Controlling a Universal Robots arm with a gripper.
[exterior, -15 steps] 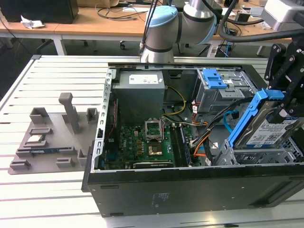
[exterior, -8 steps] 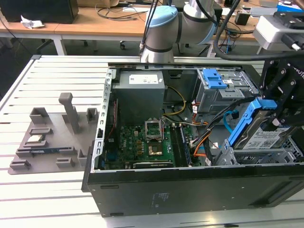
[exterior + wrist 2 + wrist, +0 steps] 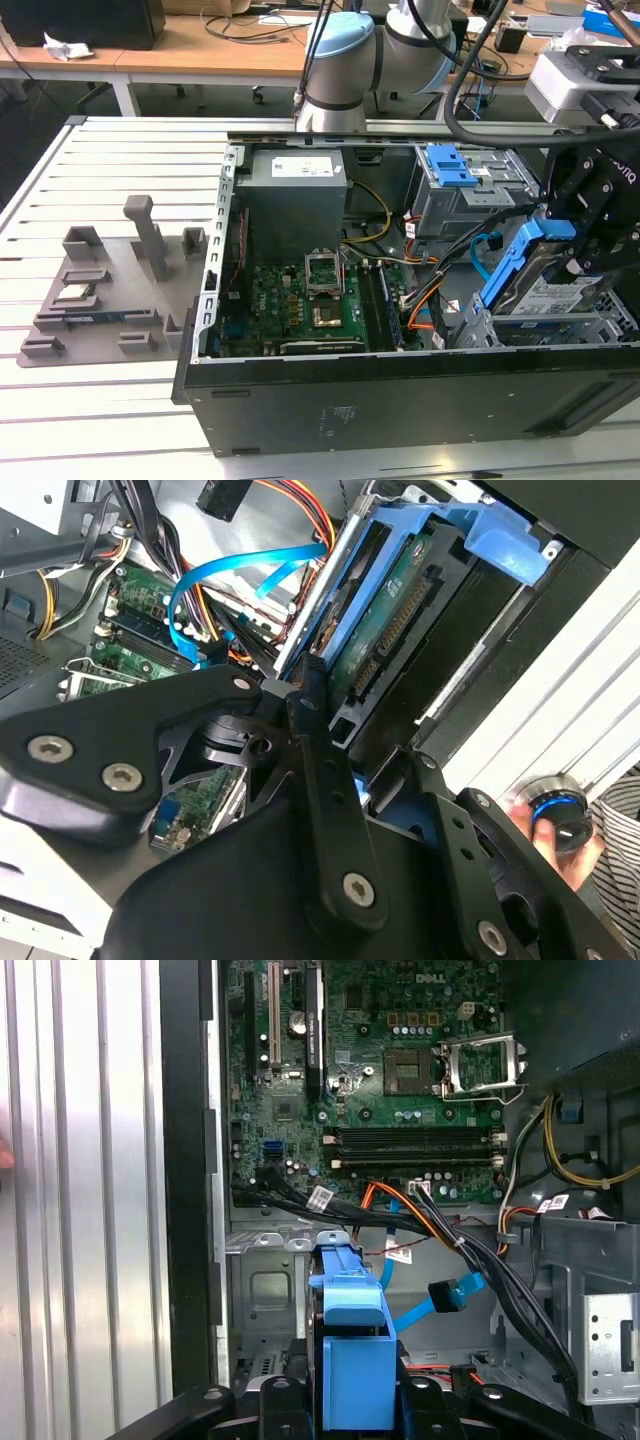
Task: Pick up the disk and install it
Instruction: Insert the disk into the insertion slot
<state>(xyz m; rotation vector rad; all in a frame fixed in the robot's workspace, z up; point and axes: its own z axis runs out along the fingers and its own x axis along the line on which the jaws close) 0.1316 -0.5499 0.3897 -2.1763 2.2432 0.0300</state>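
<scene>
End effector [image 3: 560, 245] clamping the disk [image 3: 545, 290] by its blue bracket, holding it tilted over the drive cage [image 3: 590, 325] at the front corner of the open computer case [image 3: 400, 400], on the exterior view's right. In the first wrist view the bracket [image 3: 352, 1350] is sitting between the black fingers [image 3: 285, 1400]. Motherboard [image 3: 300, 300] lying exposed beside it. Grey parts tray [image 3: 100, 300] resting on the bench [image 3: 110, 160], well apart. A hand [image 3: 560, 830] holding a small round device
</scene>
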